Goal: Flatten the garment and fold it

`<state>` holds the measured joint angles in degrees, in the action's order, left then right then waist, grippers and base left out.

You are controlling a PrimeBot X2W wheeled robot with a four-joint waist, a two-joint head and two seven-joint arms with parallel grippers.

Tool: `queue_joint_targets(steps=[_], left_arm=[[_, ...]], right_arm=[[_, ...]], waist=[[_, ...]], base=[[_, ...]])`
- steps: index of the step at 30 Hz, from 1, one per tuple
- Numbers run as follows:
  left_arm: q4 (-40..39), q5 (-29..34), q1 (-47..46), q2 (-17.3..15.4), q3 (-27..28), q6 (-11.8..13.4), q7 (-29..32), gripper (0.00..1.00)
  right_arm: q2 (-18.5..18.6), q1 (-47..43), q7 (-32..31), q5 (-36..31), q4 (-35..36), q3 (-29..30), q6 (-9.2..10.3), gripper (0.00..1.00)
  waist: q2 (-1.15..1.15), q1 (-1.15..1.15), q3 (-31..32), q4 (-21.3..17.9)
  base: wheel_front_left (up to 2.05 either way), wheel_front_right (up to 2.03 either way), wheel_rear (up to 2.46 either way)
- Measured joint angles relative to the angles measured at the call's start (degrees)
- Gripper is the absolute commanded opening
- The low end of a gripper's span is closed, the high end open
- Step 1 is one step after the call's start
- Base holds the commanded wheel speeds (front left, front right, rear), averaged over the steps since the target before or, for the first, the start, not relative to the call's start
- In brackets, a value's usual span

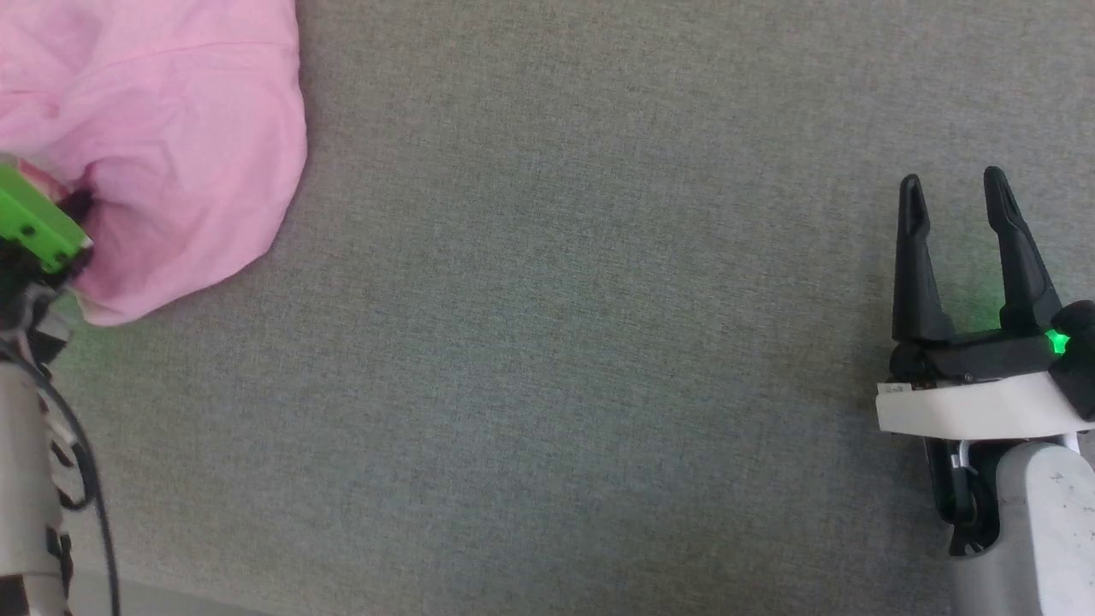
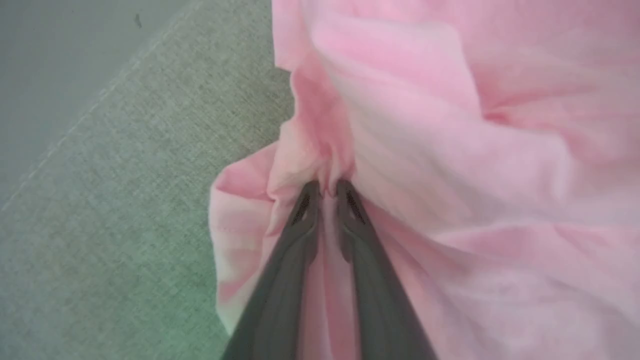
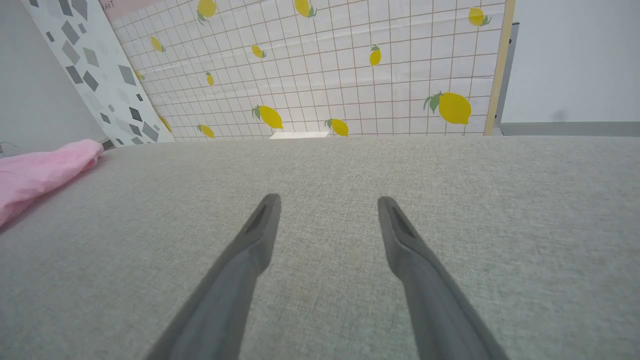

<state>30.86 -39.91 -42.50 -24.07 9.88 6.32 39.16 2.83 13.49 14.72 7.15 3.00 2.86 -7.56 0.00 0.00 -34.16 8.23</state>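
Head view, garment: the garment (image 1: 171, 128) is a rumpled pink heap at ten o'clock on the grey woven surface (image 1: 556, 359), cut off by the frame edge and not flat.
Head view, left gripper: the left gripper (image 1: 75, 210) sits at nine o'clock, tips buried in the cloth.
Head view, right gripper: the right gripper (image 1: 954, 181) sits at three o'clock, jaws apart, empty, well apart from the garment.
Left wrist view, grip: jaws nearly together, pinching a thin gathered fold.
Left wrist view, risk: the pinch is small, so a pull may slip it free or drag the heap as one lump.
Left wrist view, look: thin, soft, deeply creased, with a hemmed edge at eight o'clock.
Right wrist view, garment: a pink edge at nine o'clock.
Right wrist view, risk: with one-sided tension, spreading likely bunches.
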Motion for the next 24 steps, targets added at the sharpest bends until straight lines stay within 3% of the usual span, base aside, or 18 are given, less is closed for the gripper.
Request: queue_joint_targets(steps=[9,12,17,24], left_arm=[[-3.4,9.9,0.6,-0.7,-0.4,-2.4,-31.8,0.0],[-3.8,11.3,-1.2,-0.7,-0.7,-3.1,-39.3,0.0],[-4.4,14.1,-4.5,-0.8,-3.3,-4.6,-45.6,0.0],[-5.8,17.9,-9.2,0.3,-9.4,-6.4,-48.1,0.0]], right_arm=[[0.0,-1.6,0.0,0.7,-1.6,1.1,-0.01,1.0],[0.0,-3.2,0.0,1.7,-2.5,1.6,-0.01,1.0],[0.0,-6.4,0.0,3.3,-3.4,2.2,0.0,1.0],[0.0,-9.8,0.0,4.4,-3.9,3.4,0.0,1.0]], waist=[[0.0,0.0,6.0,0.4],[0.0,0.0,9.1,0.6],[0.0,0.0,14.9,0.7],[0.0,0.0,23.2,-0.1]], base=[[0.0,0.0,0.0],[0.0,0.0,0.0],[0.0,0.0,0.0],[0.0,0.0,0.0]])
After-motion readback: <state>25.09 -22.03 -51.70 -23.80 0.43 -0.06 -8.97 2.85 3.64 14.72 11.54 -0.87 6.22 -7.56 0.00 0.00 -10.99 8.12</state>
